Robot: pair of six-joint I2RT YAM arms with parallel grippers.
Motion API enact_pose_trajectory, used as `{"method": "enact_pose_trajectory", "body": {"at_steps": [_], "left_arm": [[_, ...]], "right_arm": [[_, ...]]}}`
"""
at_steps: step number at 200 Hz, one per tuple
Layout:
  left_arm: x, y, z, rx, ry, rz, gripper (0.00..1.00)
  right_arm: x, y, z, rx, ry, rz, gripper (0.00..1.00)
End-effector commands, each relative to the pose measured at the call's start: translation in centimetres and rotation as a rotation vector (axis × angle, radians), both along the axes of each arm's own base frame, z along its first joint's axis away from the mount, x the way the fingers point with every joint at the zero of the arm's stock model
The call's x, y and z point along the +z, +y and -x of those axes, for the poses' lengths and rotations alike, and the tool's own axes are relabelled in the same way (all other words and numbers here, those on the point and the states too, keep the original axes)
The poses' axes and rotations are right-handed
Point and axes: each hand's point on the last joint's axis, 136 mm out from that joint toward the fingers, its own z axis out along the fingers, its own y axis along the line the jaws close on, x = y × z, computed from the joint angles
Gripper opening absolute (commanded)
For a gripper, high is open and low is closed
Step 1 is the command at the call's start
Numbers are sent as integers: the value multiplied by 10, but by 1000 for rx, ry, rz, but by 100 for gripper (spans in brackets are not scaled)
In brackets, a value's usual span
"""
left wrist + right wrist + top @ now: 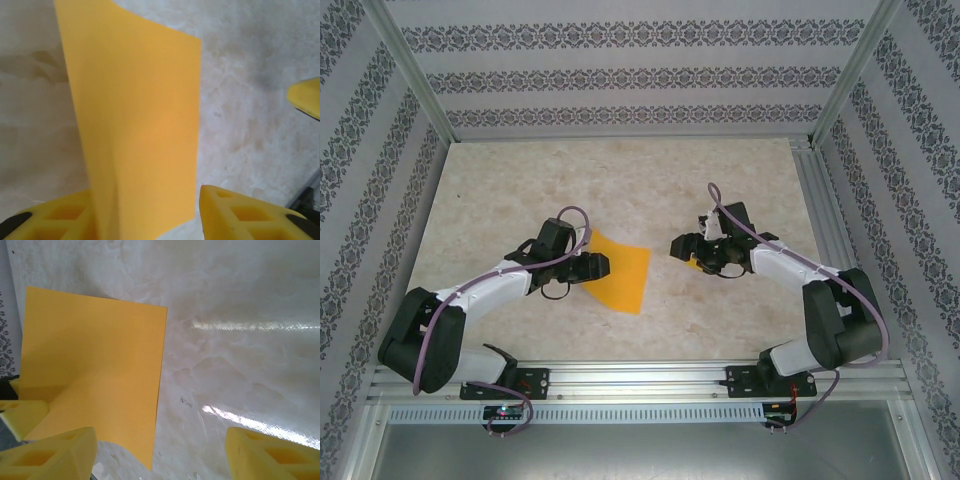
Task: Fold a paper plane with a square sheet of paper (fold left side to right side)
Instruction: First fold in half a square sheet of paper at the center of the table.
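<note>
around: marbled tabletop [620, 180]
sheet of paper [623, 272]: near-square, corner toward my right pincer [680, 245]
left pincer [600, 266]: jaws parted, sheet's edge loose between
right pincer: gaping, empty

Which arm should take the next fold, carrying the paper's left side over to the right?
Left, probably. The left claw sits open right at the left edge of the thin orange-yellow sheet of paper. The right claw, also open, hangs off the sheet's right side, apart from it.

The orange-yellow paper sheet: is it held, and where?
Not held. The left gripper stands open around an edge of the orange-yellow paper sheet; the right gripper is open, apart.
</note>
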Motion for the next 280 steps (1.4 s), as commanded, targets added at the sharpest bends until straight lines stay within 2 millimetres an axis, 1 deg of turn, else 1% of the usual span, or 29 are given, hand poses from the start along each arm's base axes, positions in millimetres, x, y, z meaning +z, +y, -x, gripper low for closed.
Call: {"method": "enact_pose_trajectory", "body": {"at_steps": [1,20,42,63,95,127,147,181,213,226,237,250,266,280], "left_arm": [[30,-24,-6,-51,-59,128,55],[38,-32,-5,-70,-68,168,59],[44,-41,-3,-101,-82,189,61],[40,-46,0,-116,-71,191,62],[32,-55,2,-139,-56,193,63],[27,-65,7,-173,-44,196,64],[23,-67,8,-181,-40,178,64],[20,-67,9,-179,-38,168,64],[17,-66,10,-183,-31,159,64],[18,-66,10,-185,-33,157,64],[16,-66,10,-185,-30,153,64],[16,-66,11,-186,-29,148,64],[15,-64,11,-180,-31,140,65],[19,-63,11,-180,-32,142,65]], "right_arm": [[-1,7,-13,-27,-24,-3,69],[1,15,-15,-37,-23,-36,69],[8,23,-19,-59,-29,-86,69],[23,34,-25,-83,-49,-155,69],[43,59,-30,-86,-59,-264,69],[53,77,-35,-82,-58,-308,70],[49,87,-36,-72,-37,-299,69],[23,92,-38,-82,17,-258,69],[19,105,-48,-61,24,-300,61],[16,108,-51,-56,25,-297,57],[13,109,-52,-51,29,-294,49],[12,110,-53,-49,28,-294,44],[9,108,-51,-41,23,-285,37],[7,108,-47,-30,20,-278,30]]}}
